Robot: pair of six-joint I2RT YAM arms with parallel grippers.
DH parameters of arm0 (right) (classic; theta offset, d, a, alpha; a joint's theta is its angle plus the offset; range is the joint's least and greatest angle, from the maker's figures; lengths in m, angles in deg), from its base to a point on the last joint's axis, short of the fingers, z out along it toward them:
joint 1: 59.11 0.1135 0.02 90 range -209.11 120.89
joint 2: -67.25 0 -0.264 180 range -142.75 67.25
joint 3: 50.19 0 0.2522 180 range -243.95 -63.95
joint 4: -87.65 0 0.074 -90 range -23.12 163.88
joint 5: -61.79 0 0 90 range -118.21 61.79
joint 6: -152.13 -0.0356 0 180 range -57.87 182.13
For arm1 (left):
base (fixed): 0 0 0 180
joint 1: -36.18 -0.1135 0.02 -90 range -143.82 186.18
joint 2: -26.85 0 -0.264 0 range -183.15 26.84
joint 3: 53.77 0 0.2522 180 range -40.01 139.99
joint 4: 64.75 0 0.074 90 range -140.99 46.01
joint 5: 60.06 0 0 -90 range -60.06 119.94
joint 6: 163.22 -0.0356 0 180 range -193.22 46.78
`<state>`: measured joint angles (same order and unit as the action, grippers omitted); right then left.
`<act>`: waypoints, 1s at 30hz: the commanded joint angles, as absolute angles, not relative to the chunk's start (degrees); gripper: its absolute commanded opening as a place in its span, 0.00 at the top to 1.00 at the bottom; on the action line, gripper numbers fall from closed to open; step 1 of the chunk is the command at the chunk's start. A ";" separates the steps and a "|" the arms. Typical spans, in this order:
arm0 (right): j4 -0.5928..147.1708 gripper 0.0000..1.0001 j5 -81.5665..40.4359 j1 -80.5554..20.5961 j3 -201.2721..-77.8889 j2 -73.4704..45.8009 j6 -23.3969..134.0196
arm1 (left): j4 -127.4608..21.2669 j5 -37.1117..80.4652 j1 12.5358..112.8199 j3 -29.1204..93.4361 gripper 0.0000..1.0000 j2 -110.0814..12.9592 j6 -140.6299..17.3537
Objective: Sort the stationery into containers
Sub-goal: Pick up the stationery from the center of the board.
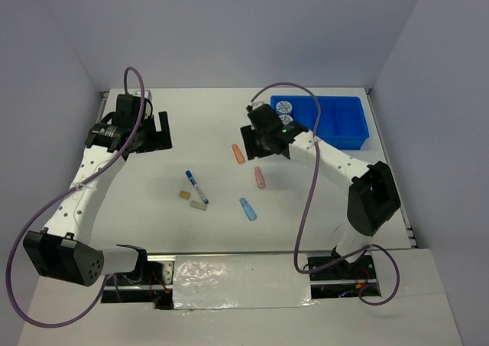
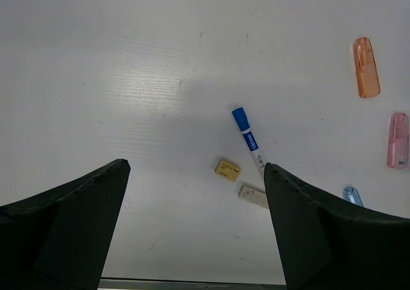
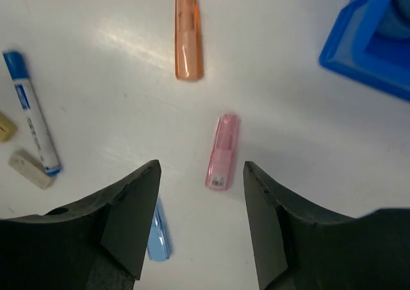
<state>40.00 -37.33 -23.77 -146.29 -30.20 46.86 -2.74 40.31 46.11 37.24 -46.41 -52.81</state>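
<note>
The blue tray (image 1: 336, 121) stands at the far right, with two patterned rolls (image 1: 284, 111) in its left compartment. On the table lie an orange bar (image 1: 238, 154), a pink bar (image 1: 260, 178), a light-blue bar (image 1: 247, 208), a blue-white marker (image 1: 195, 186), a tan block (image 1: 184, 195) and a beige bar (image 1: 199, 205). My right gripper (image 3: 200, 165) is open and empty above the pink bar (image 3: 222, 152), just left of the tray. My left gripper (image 2: 195, 167) is open and empty at the far left, high above the marker (image 2: 248, 138) and the tan block (image 2: 227, 169).
The tray's corner (image 3: 371, 47) shows at the top right of the right wrist view. Grey walls close the table on three sides. The table's near edge (image 2: 192, 282) runs under the left gripper's view.
</note>
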 commanded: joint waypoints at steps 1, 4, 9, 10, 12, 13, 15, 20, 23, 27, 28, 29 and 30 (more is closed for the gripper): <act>44.09 0.39 -37.53 -24.92 -140.16 -30.13 45.69 | -2.22 39.87 45.76 39.53 0.01 -46.54 -51.95; 45.14 0.39 -33.75 -24.74 -137.87 -32.41 46.39 | -2.21 39.34 45.85 38.92 0.01 -46.28 -52.12; 44.97 0.40 -34.27 -23.25 -138.04 -36.90 45.69 | -2.30 38.64 45.85 37.33 0.01 -45.49 -51.95; 44.71 0.40 -34.88 -23.25 -138.21 -38.12 44.99 | -2.39 38.38 45.85 37.07 0.01 -45.31 -51.86; 44.35 0.41 -35.06 -23.16 -138.21 -39.79 44.29 | -2.48 37.85 45.76 36.81 0.01 -44.96 -51.86; 44.53 0.41 -34.71 -23.16 -137.95 -40.07 44.20 | -2.39 37.94 45.76 36.72 0.01 -44.87 -51.95; 45.05 0.41 -34.01 -22.55 -137.16 -40.33 43.85 | -2.13 38.28 45.85 36.54 0.01 -44.61 -52.04; 45.41 0.44 -34.44 -21.49 -135.05 -41.82 42.27 | -2.21 38.73 45.76 35.05 0.00 -43.47 -52.21; 45.32 0.51 -35.49 -21.14 -133.74 -42.79 40.77 | -2.21 38.73 45.85 34.52 0.01 -43.12 -52.12; 45.85 0.71 -35.86 -20.87 -132.76 -40.52 40.68 | -2.30 38.90 45.85 34.08 0.01 -42.59 -52.30; 45.93 0.77 -35.77 -20.87 -132.94 -39.46 40.77 | -2.30 38.90 45.85 33.99 0.01 -42.59 -52.39; 46.46 0.77 -35.50 -21.31 -132.85 -38.15 40.77 | -2.21 38.90 45.85 34.08 0.01 -42.59 -52.39; 49.16 0.77 -32.72 -22.01 -132.42 -33.96 40.77 | -2.04 38.64 45.85 34.08 0.01 -42.50 -52.39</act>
<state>45.39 -35.82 -21.52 -133.75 -40.32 41.74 -1.48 38.95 46.09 34.53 -44.16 -52.07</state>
